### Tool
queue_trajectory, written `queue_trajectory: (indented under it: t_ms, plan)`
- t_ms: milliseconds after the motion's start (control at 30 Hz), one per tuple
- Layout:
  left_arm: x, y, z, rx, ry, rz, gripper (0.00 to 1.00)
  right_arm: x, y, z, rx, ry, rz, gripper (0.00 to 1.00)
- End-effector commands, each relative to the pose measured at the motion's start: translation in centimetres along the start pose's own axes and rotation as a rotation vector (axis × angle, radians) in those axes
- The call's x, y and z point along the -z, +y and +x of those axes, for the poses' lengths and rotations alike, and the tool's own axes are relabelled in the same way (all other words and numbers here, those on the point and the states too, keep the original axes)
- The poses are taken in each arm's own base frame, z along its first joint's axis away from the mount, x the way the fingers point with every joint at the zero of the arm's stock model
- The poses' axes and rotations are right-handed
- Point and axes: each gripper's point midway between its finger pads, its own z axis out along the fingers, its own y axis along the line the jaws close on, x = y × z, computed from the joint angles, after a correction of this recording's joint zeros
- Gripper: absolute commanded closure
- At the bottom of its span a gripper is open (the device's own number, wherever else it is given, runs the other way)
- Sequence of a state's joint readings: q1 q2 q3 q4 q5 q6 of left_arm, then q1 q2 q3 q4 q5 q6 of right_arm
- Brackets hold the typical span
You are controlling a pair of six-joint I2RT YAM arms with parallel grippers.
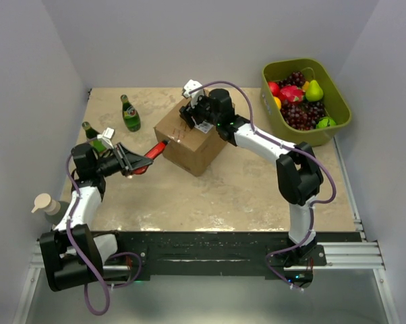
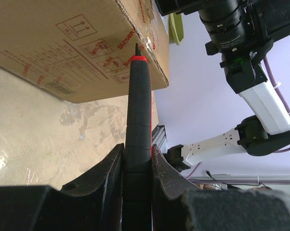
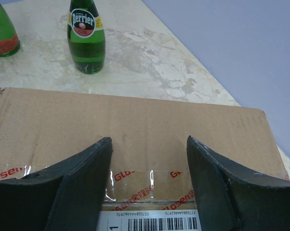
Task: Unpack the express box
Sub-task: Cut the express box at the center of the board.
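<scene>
From above, the box (image 1: pixel 189 143) sat mid-table, angled. The left gripper (image 1: pixel 137 162) held a red-and-black cutter (image 1: pixel 156 150), whose tip reached the box's left edge. The right gripper (image 1: pixel 197 116) sat over the box's far top. Two green bottles (image 1: pixel 129 113) stood to the left and a fruit tub (image 1: pixel 340 121) far right.

On the left wrist view, the jaws were clamped on the cutter's handle (image 2: pixel 138 120), its point at the box's taped seam.

On the right wrist view, the jaws stood wide apart over the box top, gripping nothing, with the label (image 3: pixel 150 222) just below.
</scene>
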State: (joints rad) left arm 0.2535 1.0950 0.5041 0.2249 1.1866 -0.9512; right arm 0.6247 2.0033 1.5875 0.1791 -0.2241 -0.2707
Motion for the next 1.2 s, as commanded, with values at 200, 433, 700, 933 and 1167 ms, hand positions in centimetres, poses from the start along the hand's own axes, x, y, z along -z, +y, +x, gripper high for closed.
queue_trajectory:
  t_ms: [200, 433, 700, 933, 1167]
  plan:
    - [-0.7, -1.4, -0.8, -0.043, 0.018, 0.042, 1.00, 2.1, 7.6, 16.6, -0.092, 0.494, -0.197, 0.31]
    - [-0.3, -2.3, -0.8, -0.069, 0.019, 0.052, 1.00, 1.9, 7.6, 16.7, -0.094, 0.494, -0.198, 0.31]
    - [-0.5, -2.8, -2.3, -0.083, -0.004, 0.057, 1.00, 2.0, 7.8, 16.8, -0.092, 0.496, -0.202, 0.31]
    - [-0.6, -2.5, -2.3, -0.074, 0.003, 0.051, 1.00, 1.9, 7.8, 16.8, -0.097, 0.493, -0.200, 0.31]
    - [-0.3, -1.8, -1.3, -0.058, 0.010, 0.030, 1.00, 1.5, 7.8, 16.9, -0.100, 0.490, -0.202, 0.31]
